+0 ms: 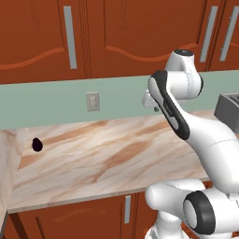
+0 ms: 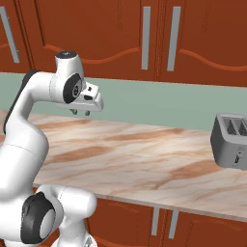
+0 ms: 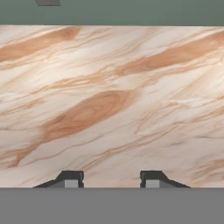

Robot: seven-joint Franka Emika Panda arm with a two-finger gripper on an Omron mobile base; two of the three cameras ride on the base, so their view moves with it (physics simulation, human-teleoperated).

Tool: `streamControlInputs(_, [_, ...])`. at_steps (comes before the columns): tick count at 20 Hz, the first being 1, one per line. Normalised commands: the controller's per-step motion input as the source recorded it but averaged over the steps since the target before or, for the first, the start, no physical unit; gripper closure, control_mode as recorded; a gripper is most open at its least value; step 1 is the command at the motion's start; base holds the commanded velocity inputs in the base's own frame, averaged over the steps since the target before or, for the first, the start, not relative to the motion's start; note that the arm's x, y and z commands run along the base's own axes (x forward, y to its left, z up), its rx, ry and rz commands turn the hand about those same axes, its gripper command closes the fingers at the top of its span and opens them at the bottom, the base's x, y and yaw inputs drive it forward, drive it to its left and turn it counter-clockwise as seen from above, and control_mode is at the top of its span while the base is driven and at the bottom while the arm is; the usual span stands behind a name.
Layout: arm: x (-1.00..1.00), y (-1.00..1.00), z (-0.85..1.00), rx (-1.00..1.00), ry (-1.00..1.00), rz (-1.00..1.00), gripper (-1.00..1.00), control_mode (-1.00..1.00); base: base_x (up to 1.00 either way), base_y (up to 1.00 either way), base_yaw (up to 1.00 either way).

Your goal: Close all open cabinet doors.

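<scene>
Three upper cabinet doors (image 2: 96, 29) hang above the counter (image 2: 140, 159) in the right base view, two more below it, none visibly ajar. Rigid hinged wood, probably light to swing, best pushed near a bar handle (image 2: 145, 31). One gripper (image 2: 80, 112), fingers apart and empty, hovers over the counter near one toaster (image 2: 230, 142).
</scene>
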Motion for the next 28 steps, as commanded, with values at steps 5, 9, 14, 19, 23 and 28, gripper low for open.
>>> streamControlInputs(5, [0.0,0.0,0.0,0.0,0.0,0.0,-1.0,-1.0,0.0,0.0,0.0])
streamControlInputs(9, [0.0,0.0,0.0,0.0,0.0,0.0,-1.0,-1.0,0.0,0.0,0.0])
streamControlInputs(14, [-0.39,-0.05,0.0,0.0,-0.09,0.0,-1.0,-1.0,0.0,0.0,0.0])
streamControlInputs(19, [-0.73,0.0,-0.01,0.0,-0.26,0.0,-1.0,-1.0,0.0,0.0,0.0])
streamControlInputs(23, [-0.44,0.0,0.0,0.0,-0.17,0.0,-1.0,-1.0,0.0,0.0,0.0])
streamControlInputs(28, [-0.46,0.0,0.0,0.0,-0.16,0.0,-1.0,-1.0,0.0,0.0,0.0])
